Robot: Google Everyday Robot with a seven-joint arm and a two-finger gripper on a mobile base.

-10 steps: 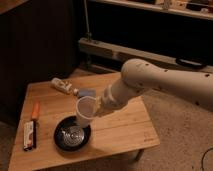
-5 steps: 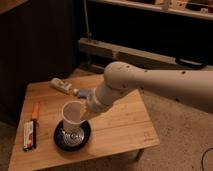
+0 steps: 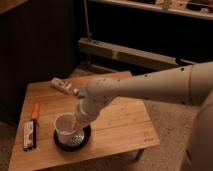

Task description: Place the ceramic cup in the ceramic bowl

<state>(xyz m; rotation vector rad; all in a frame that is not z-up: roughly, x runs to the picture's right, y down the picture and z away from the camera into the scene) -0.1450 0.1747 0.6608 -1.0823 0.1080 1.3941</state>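
Camera view: claw (image 3: 75,121) grasping ceramic cup (image 3: 65,128), upright, mouth up, above ceramic bowl (image 3: 85,142).

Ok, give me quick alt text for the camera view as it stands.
The gripper holds the white ceramic cup above the black ceramic bowl near the front left of a small wooden table. An orange marker lies further left.

You're looking at 1 low wooden table (image 3: 125,125) on a speckled floor (image 3: 172,112), a dark wall (image 3: 35,45) and a pale rail (image 3: 130,52) behind it. The gripper (image 3: 76,120) is over the table's left half.
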